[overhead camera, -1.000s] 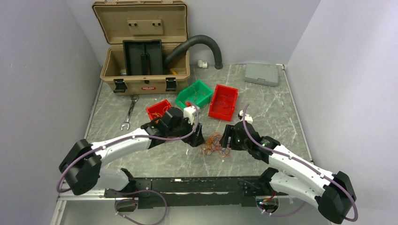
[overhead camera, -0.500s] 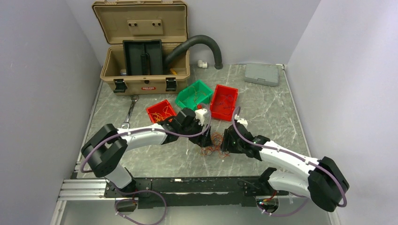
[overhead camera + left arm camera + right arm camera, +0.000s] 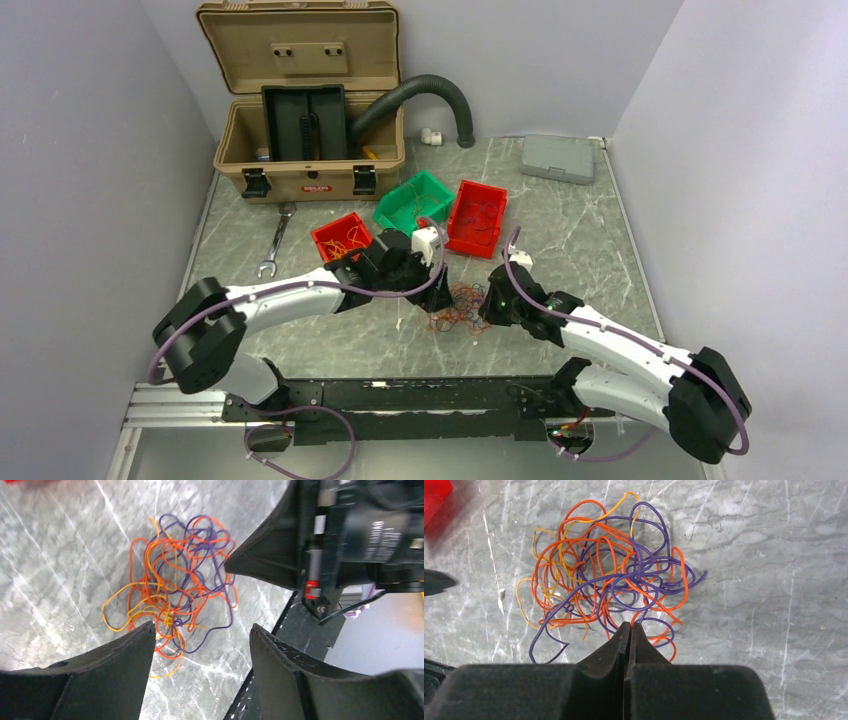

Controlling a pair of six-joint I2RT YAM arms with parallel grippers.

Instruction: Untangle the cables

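Note:
The cables [image 3: 458,308] lie as a fist-sized tangle of orange, yellow and purple strands on the marble table between my two arms. My left gripper [image 3: 437,290] hovers at the tangle's left side. Its jaws stand open with nothing between them, and the cables [image 3: 180,585] sit just beyond its fingertips [image 3: 147,630]. My right gripper [image 3: 490,303] is at the tangle's right side. It is shut, its tips [image 3: 630,625] pressed together at the near edge of the cables [image 3: 609,580], where an orange and a purple strand run in between them.
A tan tool case [image 3: 310,140] stands open at the back left, with a black hose [image 3: 430,95] beside it. A green bin [image 3: 413,200] and two red bins [image 3: 337,237] [image 3: 476,217] hold loose strands. A wrench [image 3: 275,240] lies left; a grey box [image 3: 557,157] sits back right.
The left arm has reached right to the tangle's edge and its jaws have narrowed slightly. The right gripper has pushed in against the tangle and closed from open to shut.

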